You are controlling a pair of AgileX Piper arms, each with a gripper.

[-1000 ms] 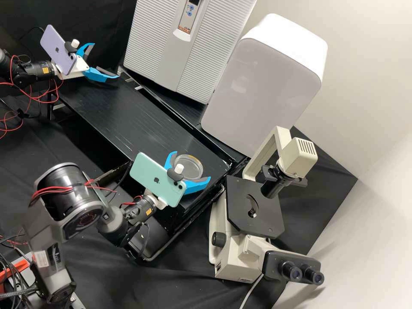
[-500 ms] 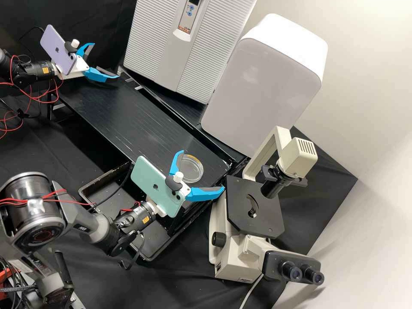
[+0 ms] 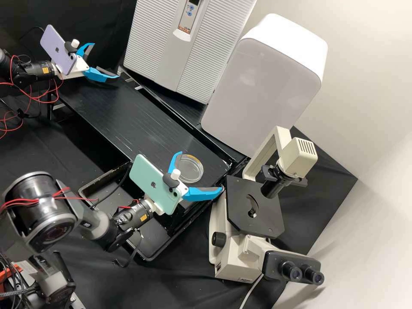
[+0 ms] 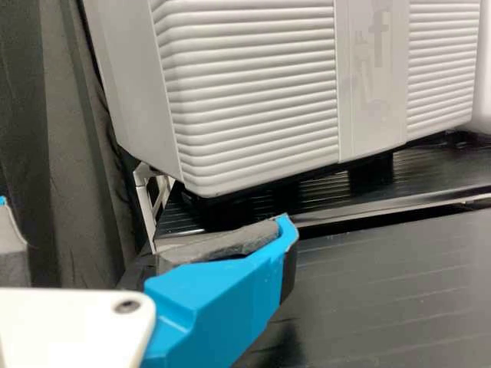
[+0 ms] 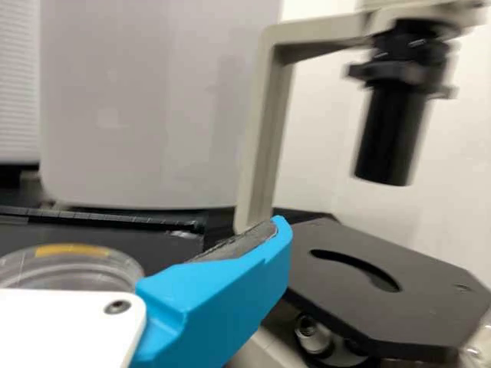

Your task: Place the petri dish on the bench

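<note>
On bench (image 3: 128,116): petri dish (image 3: 191,170) | left fingers (image 3: 98,75), right fingers (image 3: 201,194) spread | label (image 3: 184,29) on cabinet (image 3: 150,43)

The left claw (image 3: 106,60) and the right claw (image 3: 201,171) are both spread wide, their blue fingers well apart.

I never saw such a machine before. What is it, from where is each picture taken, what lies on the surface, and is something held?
This is a two-armed robot; each arm ends in a gripper. The high view comes from a fixed camera looking down at the black bench. The other two views come from cameras on the arms' wrists. The left gripper is open, near a ribbed, light-coloured cabinet. The right gripper is open too, near a microscope. A clear, round petri dish lies on the bench by the right gripper. Nothing is held.
</note>
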